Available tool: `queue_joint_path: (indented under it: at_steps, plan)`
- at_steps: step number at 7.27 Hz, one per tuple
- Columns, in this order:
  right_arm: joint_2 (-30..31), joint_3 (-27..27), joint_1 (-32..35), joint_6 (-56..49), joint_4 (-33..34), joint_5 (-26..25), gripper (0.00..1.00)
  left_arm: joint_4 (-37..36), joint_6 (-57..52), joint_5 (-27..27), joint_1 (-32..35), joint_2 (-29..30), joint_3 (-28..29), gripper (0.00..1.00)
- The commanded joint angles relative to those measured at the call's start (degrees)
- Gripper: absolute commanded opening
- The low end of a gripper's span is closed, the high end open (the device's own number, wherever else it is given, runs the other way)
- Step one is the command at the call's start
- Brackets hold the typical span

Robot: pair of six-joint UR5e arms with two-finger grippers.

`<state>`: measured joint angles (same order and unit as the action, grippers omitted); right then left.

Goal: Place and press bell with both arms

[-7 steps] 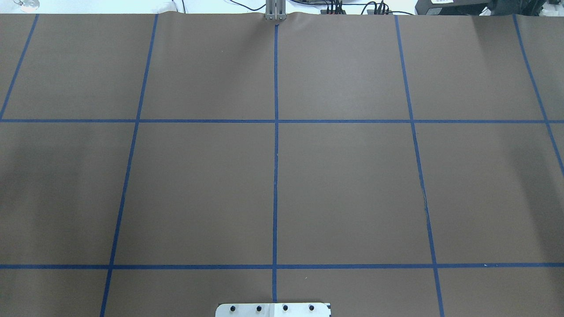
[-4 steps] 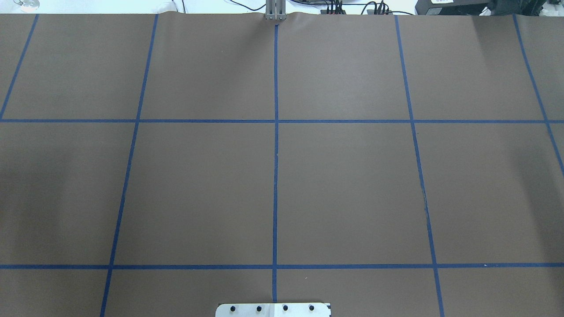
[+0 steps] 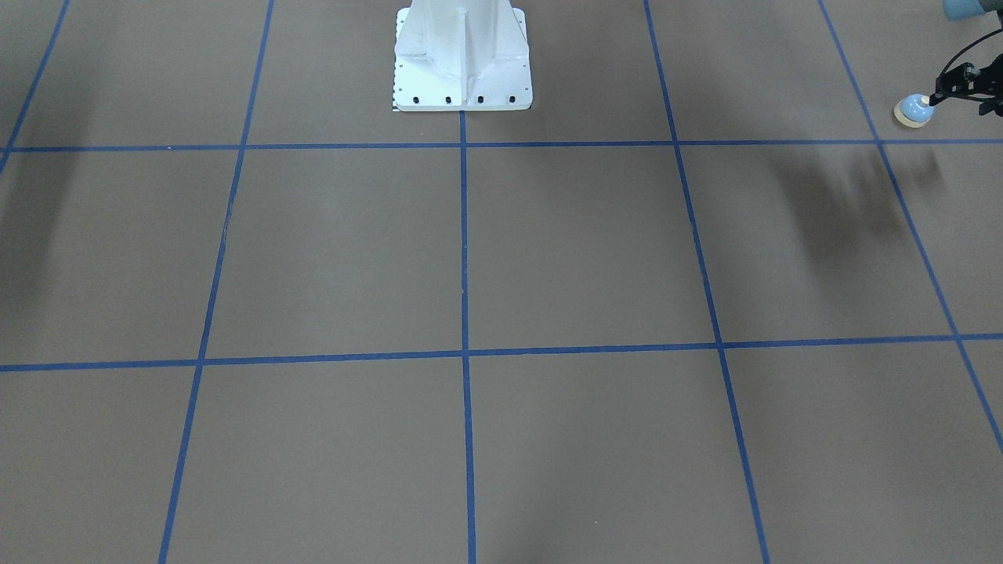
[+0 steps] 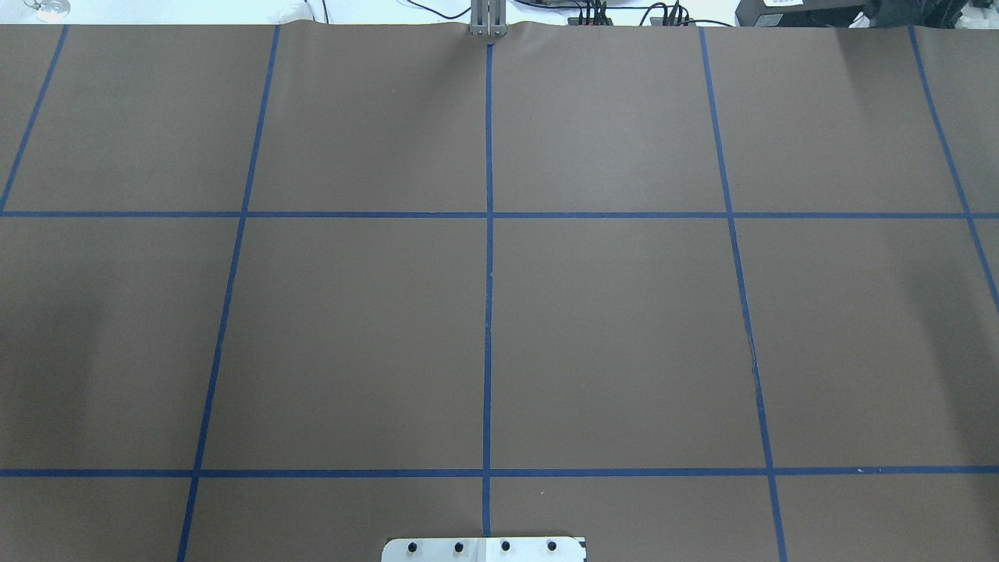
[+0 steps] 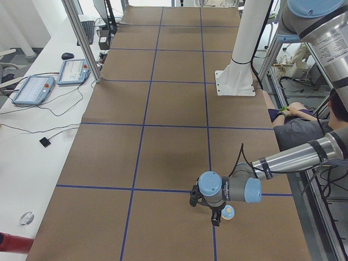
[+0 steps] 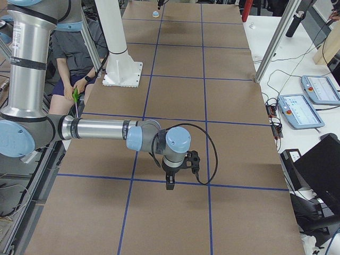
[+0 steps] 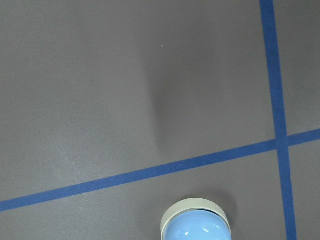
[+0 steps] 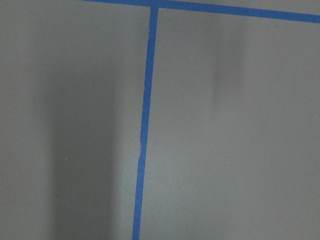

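Over at the robot's left end of the counter [image 3: 548, 258], near a crossing of blue tape lines [image 7: 150, 172]: the bell [image 3: 914, 110], small, blue on top, cream round the bottom. Rests on the counter. Not held by the left pincer [image 3: 937, 95], which is open above the counter close by. Shows too at the bottom of the left wrist view, dome up, near one tape line. Well apart, toward the other end: the right pincer [image 6: 175, 176], over the counter and pointing down; cannot tell if apart or together. Back to the bell: probably light, hard and smooth, so easy to carry but quick to slip on the round dome. Better to hold at the cream base or by the button on top, not on the shiny curve. Stands flat on its base now; once lifted, needs setting down the same way, to stop any tipping. Wants a soft poke straight down on the button after that. Go gently: could knock so small a thing over, or push it away, with a hard or sideways poke.
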<state>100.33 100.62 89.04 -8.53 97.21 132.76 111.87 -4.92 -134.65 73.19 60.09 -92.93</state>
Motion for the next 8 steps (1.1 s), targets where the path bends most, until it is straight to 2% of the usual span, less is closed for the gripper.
queue_joint_path:
  at_steps: [1, 2, 8]
  plan:
    - [-0.2, 0.1, 0.0, 0.0, 0.0, 0.0, 1.00, 2.9, 8.6, -0.1, -4.8, 0.8, 0.0, 1.00]
    - [-0.3, 0.1, 0.0, 0.0, 0.0, 0.0, 1.00, 3.5, 13.7, 0.0, -8.4, 1.4, 0.1, 1.00]
    - [-0.4, 0.2, 0.0, 0.0, 0.0, 0.0, 1.00, 3.4, 14.7, 0.9, -15.6, 2.3, 4.8, 1.00]
